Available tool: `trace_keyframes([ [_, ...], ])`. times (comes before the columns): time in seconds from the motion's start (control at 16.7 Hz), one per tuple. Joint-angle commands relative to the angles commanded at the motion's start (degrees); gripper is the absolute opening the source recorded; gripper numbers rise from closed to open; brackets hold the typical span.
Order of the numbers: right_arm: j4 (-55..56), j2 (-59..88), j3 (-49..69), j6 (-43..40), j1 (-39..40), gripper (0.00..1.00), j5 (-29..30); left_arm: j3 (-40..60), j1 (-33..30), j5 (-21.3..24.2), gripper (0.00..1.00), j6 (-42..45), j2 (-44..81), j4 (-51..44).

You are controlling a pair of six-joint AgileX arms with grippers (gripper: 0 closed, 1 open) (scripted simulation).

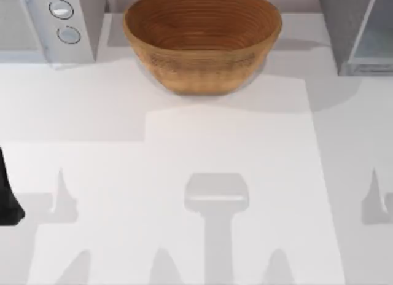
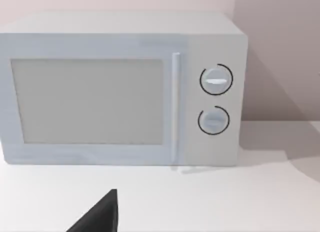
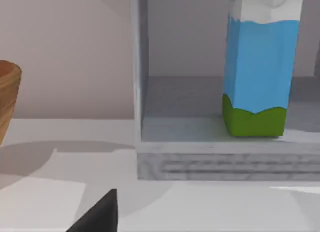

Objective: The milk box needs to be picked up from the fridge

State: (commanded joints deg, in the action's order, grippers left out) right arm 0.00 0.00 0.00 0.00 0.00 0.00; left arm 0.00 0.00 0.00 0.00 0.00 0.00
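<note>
Right hand [image 3: 100, 214] low over worktop [image 3: 210, 207], grip state indeterminate; milk box [image 3: 259, 67] upright inside fridge [image 3: 200, 162].

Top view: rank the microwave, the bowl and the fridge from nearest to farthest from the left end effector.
Measured from the left end effector, at the left edge of the table:
1. microwave, back left corner, nearest.
2. bowl, back centre.
3. fridge, back right corner, farthest.
</note>
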Motion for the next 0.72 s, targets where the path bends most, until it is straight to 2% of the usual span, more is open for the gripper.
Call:
trace_keyframes([
  [0.18, 0.6, 0.6, 0.1, 0.0, -0.2, 1.00, -0.2, 0.0, 0.0, 0.0, 1.00, 0.0, 0.0, 0.0],
  [0.36, 6.0, 5.9, 1.0, -0.1, -2.2, 1.00, -2.2, 0.0, 0.0, 0.0, 1.00, 0.0, 0.0, 0.0],
  [0.72, 30.7, 32.1, 3.9, -0.1, -10.4, 1.00, -9.7, 0.0, 0.0, 0.0, 1.00, 0.0, 0.0, 0.0],
])
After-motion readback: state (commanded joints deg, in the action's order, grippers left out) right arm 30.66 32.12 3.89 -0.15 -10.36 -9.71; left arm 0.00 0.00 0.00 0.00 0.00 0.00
